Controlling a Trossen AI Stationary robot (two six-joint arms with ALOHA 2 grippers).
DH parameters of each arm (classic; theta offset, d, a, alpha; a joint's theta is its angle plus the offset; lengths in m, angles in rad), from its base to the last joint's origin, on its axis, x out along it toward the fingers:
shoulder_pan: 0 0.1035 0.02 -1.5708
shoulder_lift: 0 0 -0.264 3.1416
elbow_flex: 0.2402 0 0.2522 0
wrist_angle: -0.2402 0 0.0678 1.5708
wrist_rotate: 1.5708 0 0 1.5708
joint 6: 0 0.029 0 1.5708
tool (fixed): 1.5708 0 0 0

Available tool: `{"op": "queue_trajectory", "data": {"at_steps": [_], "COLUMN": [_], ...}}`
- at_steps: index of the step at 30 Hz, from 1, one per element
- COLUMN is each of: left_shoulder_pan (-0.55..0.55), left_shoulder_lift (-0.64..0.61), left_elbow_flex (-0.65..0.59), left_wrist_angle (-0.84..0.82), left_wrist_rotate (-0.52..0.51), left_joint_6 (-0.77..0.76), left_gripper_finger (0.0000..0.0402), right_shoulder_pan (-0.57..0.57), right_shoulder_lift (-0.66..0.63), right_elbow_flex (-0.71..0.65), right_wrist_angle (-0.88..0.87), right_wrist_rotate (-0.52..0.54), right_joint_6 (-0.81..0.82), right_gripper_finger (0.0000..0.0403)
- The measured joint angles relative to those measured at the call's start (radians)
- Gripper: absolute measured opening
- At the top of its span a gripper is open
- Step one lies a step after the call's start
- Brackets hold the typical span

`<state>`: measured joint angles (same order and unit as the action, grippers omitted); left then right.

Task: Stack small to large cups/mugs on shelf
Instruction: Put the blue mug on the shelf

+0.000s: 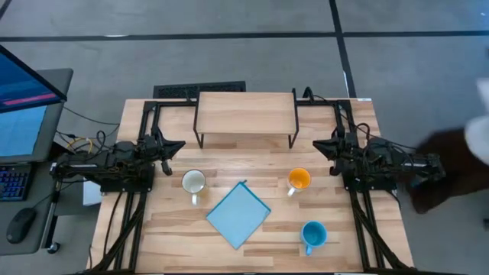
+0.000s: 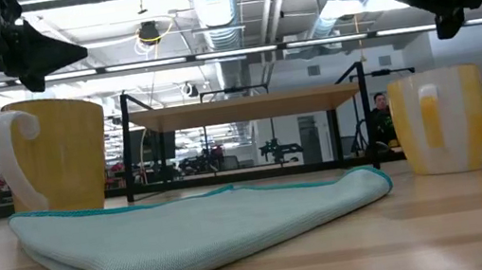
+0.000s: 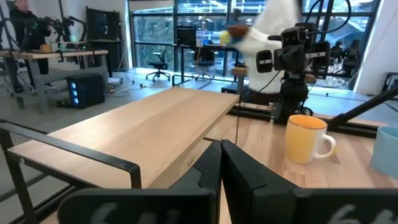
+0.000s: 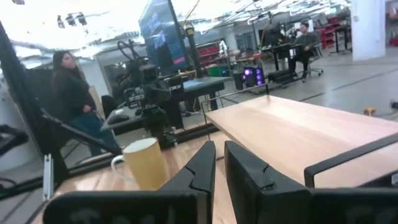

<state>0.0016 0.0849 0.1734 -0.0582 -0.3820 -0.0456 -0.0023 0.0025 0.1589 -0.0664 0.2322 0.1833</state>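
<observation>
The shelf (image 1: 246,114), a light wood top on thin black legs, stands at the table's far middle. Before it, on the tabletop, stand the cream mug (image 1: 193,182) toward the left and the orange mug (image 1: 299,179) with its white handle toward the right. The light blue mug (image 1: 313,234) stands nearer the front right. My left gripper (image 1: 177,147) hovers level at the shelf's left end, shut and empty; its wrist view looks across the shelf top (image 3: 143,130) to the orange mug (image 3: 305,138). My right gripper (image 1: 319,147) hovers at the shelf's right end with a narrow gap and nothing in it, facing the cream mug (image 4: 146,163).
A flat light-blue cloth (image 1: 238,214) lies between the mugs near the table's middle and fills the foreground (image 2: 197,223) in the low view. A monitor and keyboard (image 1: 19,114) stand left of the table. A blurred person (image 1: 466,153) is at the right edge.
</observation>
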Motion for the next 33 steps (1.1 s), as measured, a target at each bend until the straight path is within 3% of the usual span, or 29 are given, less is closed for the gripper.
{"op": "queue_trajectory", "data": {"at_steps": [5, 13, 21, 28, 33], "left_shoulder_pan": [0.000, 0.000, 0.000, 0.000, 0.000], "left_shoulder_lift": [0.000, 0.000, 0.000, 0.000, 0.000], "left_elbow_flex": [0.000, 0.000, 0.000, 0.000, 0.000], "left_wrist_angle": [0.000, 0.004, 0.004, 0.004, 0.004], "left_wrist_rotate": [0.000, 0.000, 0.000, 0.000, 0.000], "left_joint_6": [0.005, 0.016, 0.016, 0.016, 0.016], "left_gripper_finger": [0.0000, 0.0000, 0.0000, 0.0000, 0.0000], "right_shoulder_pan": [-0.002, -0.033, -0.039, -0.039, -0.039], "right_shoulder_lift": [0.001, 0.065, 0.268, 0.521, 0.663], "right_elbow_flex": [0.000, 0.028, 0.205, 0.496, 0.691], "right_wrist_angle": [0.031, 0.242, 0.115, -0.180, -0.280], "right_wrist_rotate": [0.019, 0.057, 0.054, 0.053, 0.033], "right_joint_6": [0.038, -0.152, -0.232, -0.193, -0.185], "right_gripper_finger": [0.0059, 0.0059, 0.0059, 0.0059, 0.0059]}}
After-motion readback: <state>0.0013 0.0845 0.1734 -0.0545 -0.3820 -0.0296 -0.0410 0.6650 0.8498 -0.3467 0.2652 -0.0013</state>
